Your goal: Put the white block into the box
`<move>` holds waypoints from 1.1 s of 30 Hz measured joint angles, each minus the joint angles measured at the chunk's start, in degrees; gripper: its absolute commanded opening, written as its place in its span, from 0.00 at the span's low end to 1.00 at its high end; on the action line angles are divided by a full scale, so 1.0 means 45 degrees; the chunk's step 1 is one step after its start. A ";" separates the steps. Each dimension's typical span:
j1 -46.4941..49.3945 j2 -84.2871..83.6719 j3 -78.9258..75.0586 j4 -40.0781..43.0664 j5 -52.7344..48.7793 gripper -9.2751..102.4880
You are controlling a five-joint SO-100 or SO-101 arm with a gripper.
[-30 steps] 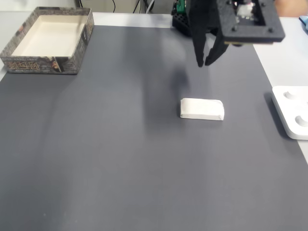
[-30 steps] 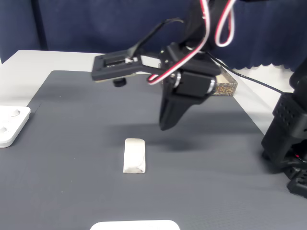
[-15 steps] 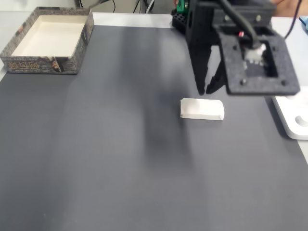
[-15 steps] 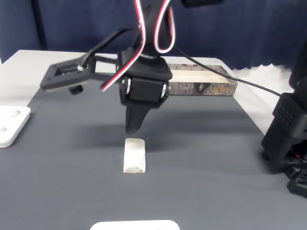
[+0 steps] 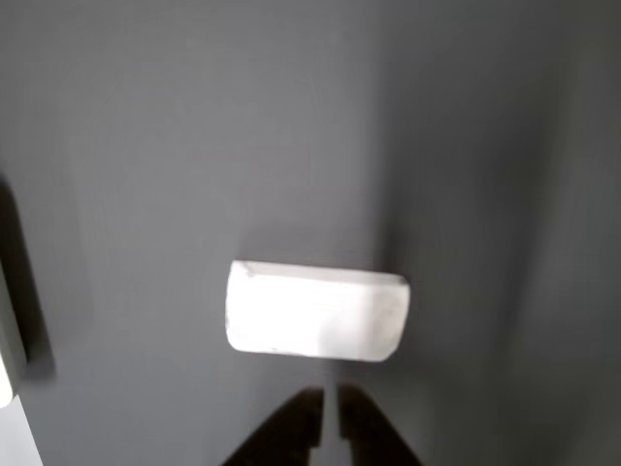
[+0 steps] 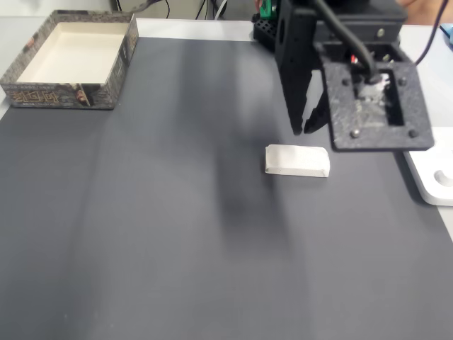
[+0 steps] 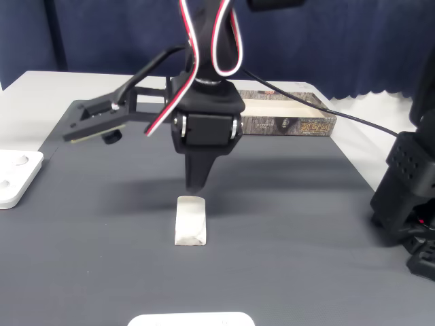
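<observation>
The white block (image 6: 297, 161) lies flat on the dark grey mat, its long side across this fixed view. It also lies left of centre (image 7: 191, 220) in the other fixed view, and mid-frame (image 5: 315, 311) in the other view. My black gripper (image 6: 303, 129) hangs just above and behind the block's far edge, tips pointing down, not touching it. Its fingers are shut with only a thin slit between them (image 5: 328, 427) and hold nothing. Seen from the front, the gripper (image 7: 196, 185) points at the block's far end. The box (image 6: 60, 95) stands at the mat's far left corner, its cream inside bare.
A flat white device (image 6: 432, 177) sits at the mat's right edge, at the left (image 7: 17, 178) in the other fixed view. Another white object (image 7: 190, 319) peeks in at the bottom edge there. The black arm base (image 7: 408, 197) stands on the right, and the box (image 7: 285, 117) lies behind the arm.
The gripper has swung over toward the block and come down, ending just above its far edge. Block and box have not moved.
</observation>
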 measured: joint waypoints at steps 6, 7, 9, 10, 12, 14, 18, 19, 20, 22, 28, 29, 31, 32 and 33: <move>-0.0293 -0.0078 0.0000 0.0000 0.0137 0.07; -0.0313 -0.0078 0.0000 0.0000 0.0137 0.07; -0.0332 -0.0078 0.0000 0.0000 0.0137 0.07; -0.0332 -0.0078 0.0000 0.0000 0.0137 0.07; -0.0332 -0.0078 0.0000 0.0000 0.0156 0.07; -0.0332 -0.0078 0.0000 0.0000 0.0508 0.07; -0.0332 -0.0078 0.0000 0.0293 0.2285 0.07; -0.0332 -0.0078 -0.0020 0.0332 0.3008 0.07; -0.0332 -0.0078 -0.0059 0.0352 0.3809 0.07; -0.0332 -0.0078 -0.0137 0.0371 0.5625 0.07; 0.0000 -0.0078 -0.0156 0.0371 1.1660 0.07; 0.0000 -0.0078 -0.0156 0.0371 1.2520 0.07; 0.0000 -0.0078 -0.0156 0.0410 1.3730 0.07; 0.0000 -0.0078 -0.0156 0.0488 1.4043 0.07; 0.0000 -0.0078 -0.0156 0.0566 1.4277 0.07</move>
